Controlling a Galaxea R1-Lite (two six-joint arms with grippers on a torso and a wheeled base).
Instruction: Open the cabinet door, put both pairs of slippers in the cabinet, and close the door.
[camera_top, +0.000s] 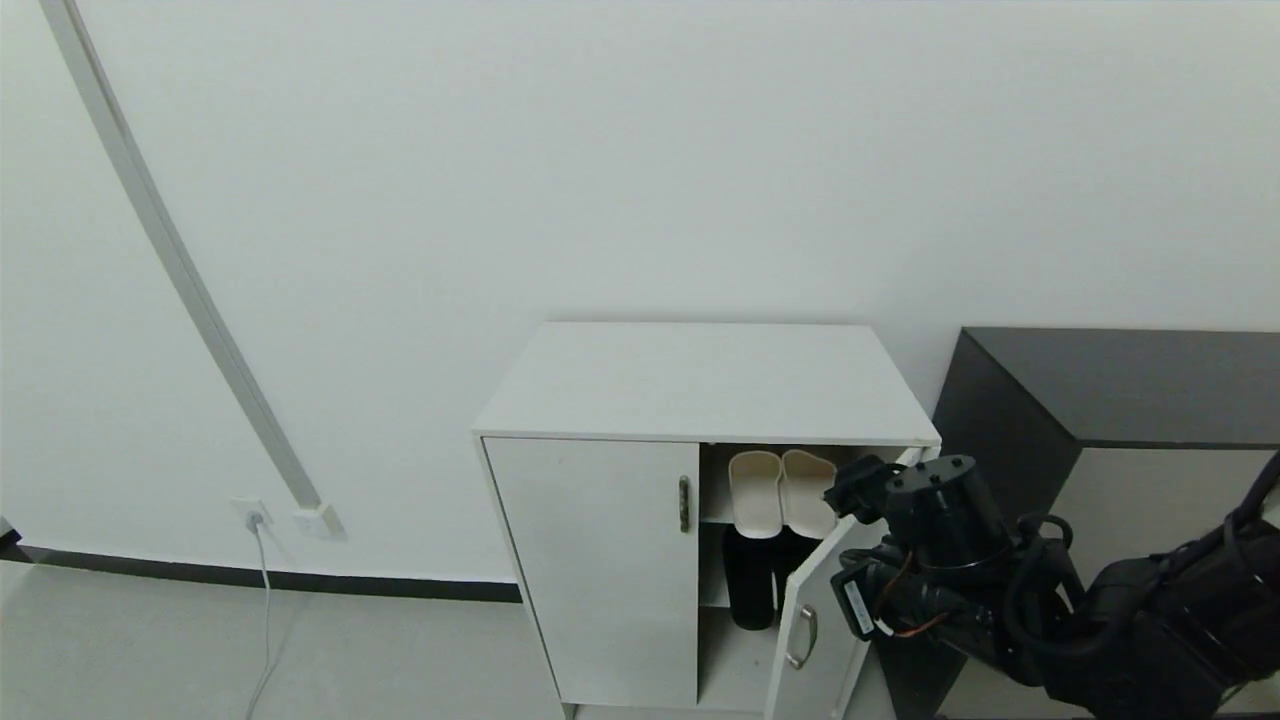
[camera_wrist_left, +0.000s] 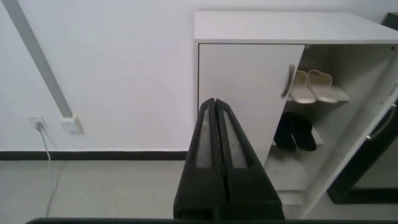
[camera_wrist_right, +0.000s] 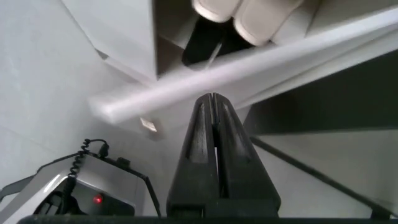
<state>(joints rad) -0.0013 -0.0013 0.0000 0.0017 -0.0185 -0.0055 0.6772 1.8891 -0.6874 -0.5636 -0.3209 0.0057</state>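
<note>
Pincers closed: left pincer (camera_wrist_left: 215, 104), right pincer (camera_wrist_right: 212, 98); right arm (camera_top: 1010, 590) seemingly outstretched.

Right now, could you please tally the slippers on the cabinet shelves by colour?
Cream slippers: 2
Black slippers: 2
Total: 4

Dark sideboard (camera_top: 1130, 385), wall socket (camera_top: 250, 513) with cable (camera_top: 265, 600), grey conduit (camera_top: 170, 250)

The cabinet (camera_top: 700, 385) was plain white; the cream slippers (camera_top: 757, 492) and black slippers (camera_top: 748, 590) were unpatterned; the sideboard (camera_top: 1120, 385) was dark grey.
</note>
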